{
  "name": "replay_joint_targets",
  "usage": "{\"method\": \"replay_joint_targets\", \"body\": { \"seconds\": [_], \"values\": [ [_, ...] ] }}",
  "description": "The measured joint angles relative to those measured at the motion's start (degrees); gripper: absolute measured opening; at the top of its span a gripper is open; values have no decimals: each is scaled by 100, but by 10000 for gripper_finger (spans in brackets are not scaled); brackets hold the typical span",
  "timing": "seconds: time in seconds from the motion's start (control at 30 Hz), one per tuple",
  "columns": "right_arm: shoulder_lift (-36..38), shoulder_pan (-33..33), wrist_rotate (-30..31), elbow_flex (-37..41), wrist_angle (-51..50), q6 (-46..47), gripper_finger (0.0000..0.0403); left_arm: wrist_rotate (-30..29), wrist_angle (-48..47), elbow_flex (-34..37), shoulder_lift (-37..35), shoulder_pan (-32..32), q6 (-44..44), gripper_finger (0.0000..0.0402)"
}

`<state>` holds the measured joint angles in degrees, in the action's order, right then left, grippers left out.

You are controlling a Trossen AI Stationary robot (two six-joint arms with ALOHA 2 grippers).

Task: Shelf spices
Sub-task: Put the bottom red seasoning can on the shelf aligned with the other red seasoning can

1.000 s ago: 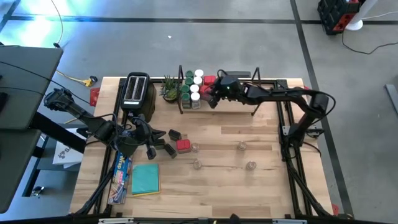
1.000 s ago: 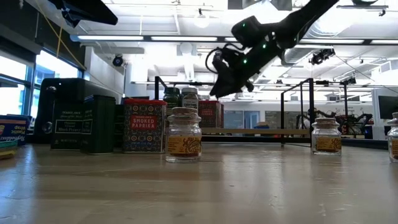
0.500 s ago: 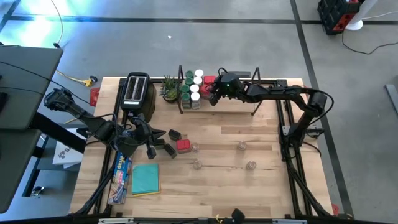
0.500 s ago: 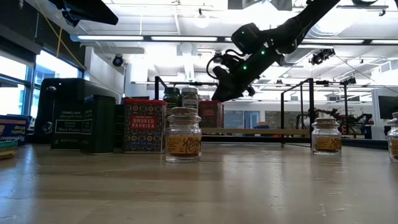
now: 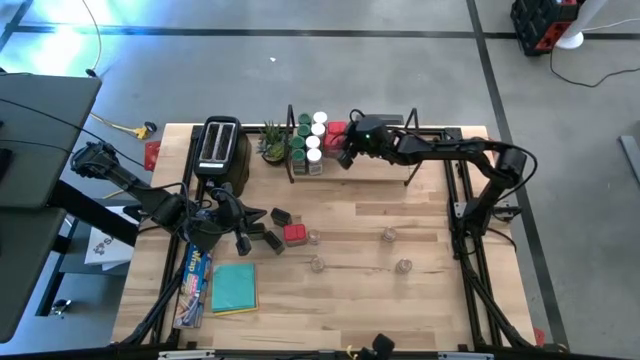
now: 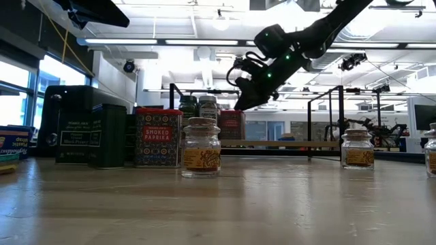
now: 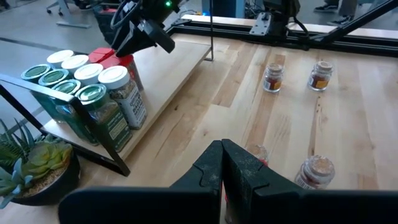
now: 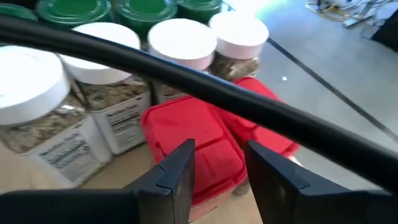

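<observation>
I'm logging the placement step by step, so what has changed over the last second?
The right gripper has moved slightly with the red tin on the shelf, toward the right; its jaws are closed on the tin. The left gripper, the loose tins and small jars stayed put.

Two dark six-joint arms fill the overhead frame, both finished in matt black from base to tip. The left arm [image 5: 150,200], at the left of the frame, is built of slim tubular links joined by bulkier rounded housings, with black cabling looped along its length. The right arm [image 5: 450,150], in the upper right of the frame, has the same slender links and thick elbow housing. A small green light glows on its wrist block, seen in the upper centre of the table-level frame. The right pincer [image 8: 214,171] ends in two flat, angular black fingers [image 8: 177,168]; the left pincer [image 7: 222,171] shows matching dark, wedge-shaped fingers [image 7: 208,168].
</observation>
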<state>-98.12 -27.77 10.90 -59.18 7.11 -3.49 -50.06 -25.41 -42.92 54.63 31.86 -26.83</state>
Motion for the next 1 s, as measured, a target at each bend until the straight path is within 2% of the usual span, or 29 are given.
{"method": "replay_joint_targets", "body": {
  "seconds": [0.2, 0.3, 0.37, 0.43, 0.53, 0.73, 0.87, 1.0],
  "values": [
    [278, 16, 63, 2, 44, -65, 133, -17, -2, 0, 0, 0, -13, 3],
    [494, 113, 65, 2, 49, -56, 133, -312, 0, 0, 9, -38, -129, 3],
    [646, 218, 65, 2, 57, -51, 133, -586, -22, 0, -3, -242, -236, 3],
    [786, 361, 65, 2, 66, -48, 133, -478, -31, 0, -82, -706, -142, 3],
    [976, 593, 64, 2, 68, -60, 133, 350, -50, 0, -257, -1779, 174, 1],
    [1243, 1006, 354, 2, 72, -141, 133, 2491, -183, -2, -161, -4131, 1197, 1],
    [1276, 1170, 395, 2, 64, -213, 133, 3151, -39, -2, 180, -4957, 1921, 1],
    [1276, 1267, 398, 2, -16, -290, 133, 3725, 560, 148, 498, -5376, 2611, 0]
  ]
}}
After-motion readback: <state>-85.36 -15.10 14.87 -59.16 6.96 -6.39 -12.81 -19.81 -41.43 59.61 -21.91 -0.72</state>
